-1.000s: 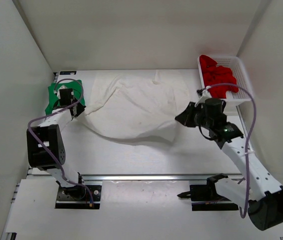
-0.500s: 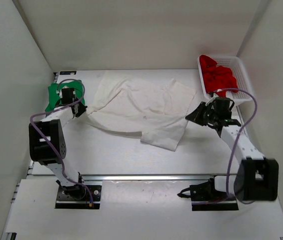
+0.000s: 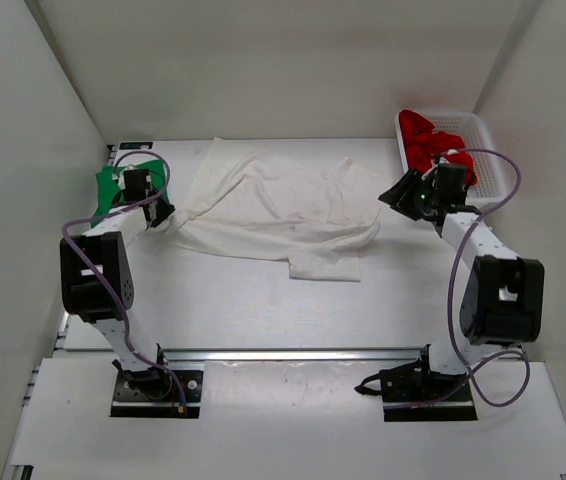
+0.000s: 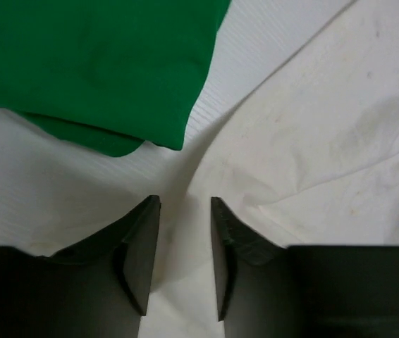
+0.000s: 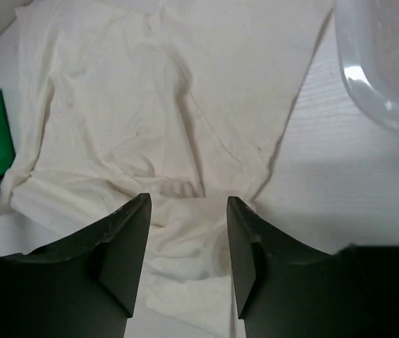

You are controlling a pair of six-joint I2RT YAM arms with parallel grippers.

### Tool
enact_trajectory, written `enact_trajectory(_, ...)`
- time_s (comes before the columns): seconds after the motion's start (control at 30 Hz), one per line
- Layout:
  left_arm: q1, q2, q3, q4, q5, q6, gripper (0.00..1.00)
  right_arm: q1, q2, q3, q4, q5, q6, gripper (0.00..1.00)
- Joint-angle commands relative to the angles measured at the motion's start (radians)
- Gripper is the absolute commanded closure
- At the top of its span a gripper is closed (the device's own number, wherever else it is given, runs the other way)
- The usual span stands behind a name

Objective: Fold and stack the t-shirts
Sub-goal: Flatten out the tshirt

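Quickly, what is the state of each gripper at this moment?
Left gripper: open, holding nothing.
Right gripper: open, holding nothing; the white t-shirt lies below it.

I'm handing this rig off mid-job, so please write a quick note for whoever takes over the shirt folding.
Left gripper: open, holding nothing, low over the left corner of the white t-shirt.
Right gripper: open, holding nothing, at the white t-shirt's right edge, near the basket.
Things: the green t-shirt lies at the far left of the table. The white t-shirt is spread out and rumpled mid-table. The red t-shirt is bunched in the basket.
Done: the green t-shirt looks folded.
Left: fold the white t-shirt, take out and fold the red t-shirt, stack all three.
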Motion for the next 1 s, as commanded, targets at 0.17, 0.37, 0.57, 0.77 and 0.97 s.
enact_trajectory(0.17, 0.055, -0.166, 0.003, 0.052, -0.119, 0.019, 0.37, 0.205, -0.367, -0.44, 0.156, 0.087, 0.089, 0.57)
enact_trajectory(0.37, 0.073, -0.281, -0.207, 0.011, -0.161, 0.05, 0.79, 0.326, -0.577, -0.66, 0.129, 0.125, 0.118, 0.84)
enact_trajectory(0.57, 0.113, -0.43, -0.362, -0.09, -0.18, -0.001, 0.91, 0.29, -0.743, -0.704, 0.077, 0.137, 0.086, 0.88)
enact_trajectory(0.77, 0.081, -0.62, -0.586, 0.037, -0.27, 0.007, 0.73, 0.305, -0.738, -0.711, 0.135, 0.096, 0.078, 0.86)
enact_trajectory(0.97, 0.088, -0.509, -0.539, 0.091, -0.185, 0.085, 0.67, 0.348, -0.735, -0.712, 0.174, 0.073, 0.092, 0.86)
